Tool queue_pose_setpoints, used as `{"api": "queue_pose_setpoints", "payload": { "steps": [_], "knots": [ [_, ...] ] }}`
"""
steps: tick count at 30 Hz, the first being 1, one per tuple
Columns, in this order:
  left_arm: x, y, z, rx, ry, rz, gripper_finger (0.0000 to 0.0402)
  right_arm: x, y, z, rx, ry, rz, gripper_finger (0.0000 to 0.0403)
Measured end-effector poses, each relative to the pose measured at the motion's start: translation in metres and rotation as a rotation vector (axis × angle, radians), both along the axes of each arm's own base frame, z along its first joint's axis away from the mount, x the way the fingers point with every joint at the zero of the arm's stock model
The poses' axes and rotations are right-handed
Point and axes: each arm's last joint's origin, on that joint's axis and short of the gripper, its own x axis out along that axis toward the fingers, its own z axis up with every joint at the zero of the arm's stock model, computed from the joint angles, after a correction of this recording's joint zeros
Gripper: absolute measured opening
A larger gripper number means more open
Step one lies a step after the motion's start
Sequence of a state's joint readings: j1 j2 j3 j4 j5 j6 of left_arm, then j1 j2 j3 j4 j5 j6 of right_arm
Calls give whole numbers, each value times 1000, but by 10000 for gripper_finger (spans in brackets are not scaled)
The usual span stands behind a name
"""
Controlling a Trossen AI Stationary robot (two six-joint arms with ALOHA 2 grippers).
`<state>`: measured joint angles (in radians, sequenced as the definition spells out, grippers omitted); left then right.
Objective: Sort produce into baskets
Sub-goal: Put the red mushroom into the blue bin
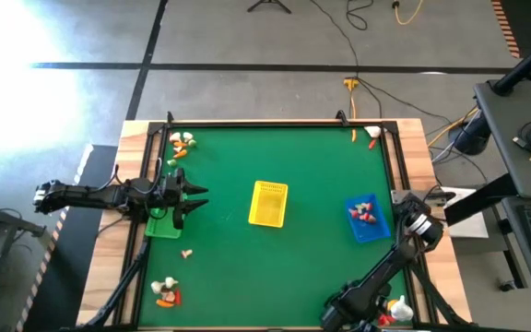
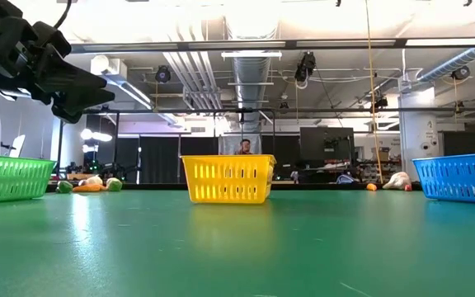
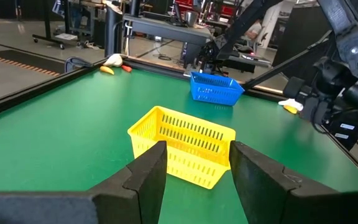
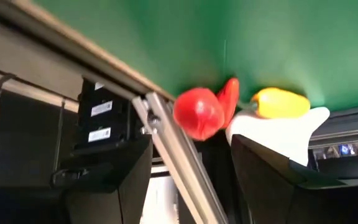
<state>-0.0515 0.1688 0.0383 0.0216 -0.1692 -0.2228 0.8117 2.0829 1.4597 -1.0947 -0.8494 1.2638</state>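
Dark fingers (image 3: pixel 151 180) of the left gripper (image 1: pixel 192 197) fill the foreground of its wrist view, standing apart with the yellow basket showing between them and nothing held. In the high view this gripper sits over the left side of the table, just above the green basket (image 1: pixel 162 224), and points toward the yellow basket (image 1: pixel 268 203) at the centre of the table (image 1: pixel 275 148). The low view shows it raised above the mat, over the green basket.

Right gripper (image 1: pixel 396 309): located at the near right corner of the table. Its wrist view shows its two fingers apart, with a red piece (image 4: pixel 198 112), a yellow piece (image 4: pixel 280 102) and a white piece (image 4: pixel 278 134) just ahead of them against the table's edge rail (image 4: pixel 173 155). The fingers stand open; whether they touch any piece cannot be told.

Blue basket (image 1: pixel 368 219): on the right side of the mat, holding a few red and white pieces (image 1: pixel 366 215).

Loose produce: a cluster at the far left corner (image 1: pixel 182 145), a cluster at the near left corner (image 1: pixel 166 293), one small piece (image 1: pixel 187 253) just beyond the green basket toward the near edge, and a few at the far right corner (image 1: pixel 372 136).

Yellow basket appears empty in the left wrist view.
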Motion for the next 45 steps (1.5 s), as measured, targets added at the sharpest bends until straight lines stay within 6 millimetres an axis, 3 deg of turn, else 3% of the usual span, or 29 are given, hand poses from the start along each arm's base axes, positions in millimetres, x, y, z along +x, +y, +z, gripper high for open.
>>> {"api": "queue_pose_setpoints", "payload": {
  "steps": [20,31,37,41,45],
  "knots": [
    [0,0,0,0,0,0,158,-3,4,-29,-37,90,-5,187],
    [0,0,0,0,0,0,158,-3,4,-29,-44,95,-12,109],
    [0,0,0,0,0,0,158,-5,-1,-22,-91,95,-11,49],
    [0,0,0,0,0,0,158,-5,-13,-4,-176,72,-2,17],
    [0,0,0,0,0,0,158,2,-30,15,-259,-6,6,11]
  ]
}}
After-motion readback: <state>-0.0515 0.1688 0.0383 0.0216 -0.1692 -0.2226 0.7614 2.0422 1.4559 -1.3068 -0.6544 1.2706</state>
